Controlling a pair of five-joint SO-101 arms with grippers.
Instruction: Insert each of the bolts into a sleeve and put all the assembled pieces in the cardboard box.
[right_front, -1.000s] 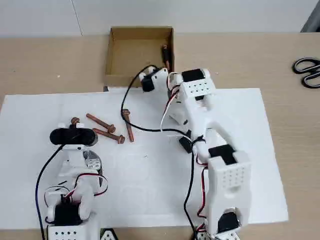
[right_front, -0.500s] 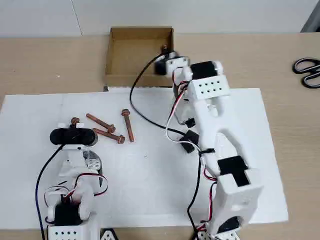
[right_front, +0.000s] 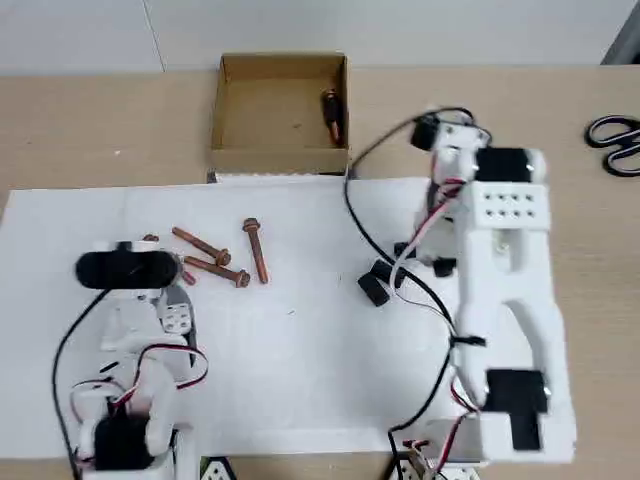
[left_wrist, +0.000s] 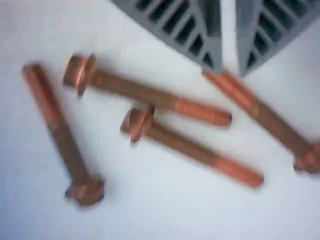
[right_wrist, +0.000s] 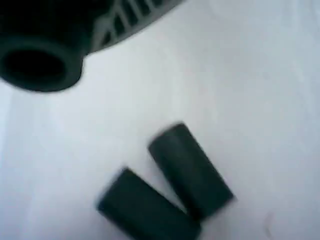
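Above four loose bolts (left_wrist: 150, 97) on the paper-covered bench (right_front: 110, 110), the left gripper (left_wrist: 229, 67) hangs, jaws slightly apart, likely poised to take one.

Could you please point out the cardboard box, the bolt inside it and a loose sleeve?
cardboard box (right_front: 270, 105): high view, bare floor.
bolt (right_front: 333, 125): high view, copper shank.
sleeve (right_wrist: 192, 170): right wrist view, curved side.

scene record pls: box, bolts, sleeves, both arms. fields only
box: cardboard box beyond the white paper, one assembled piece inside
bolts: four bolts loose on the paper, none sleeved
sleeves: two sleeves lying side by side, a third sleeve end-on to the camera
left gripper: open, over one bolt's end
right arm: above the sleeves
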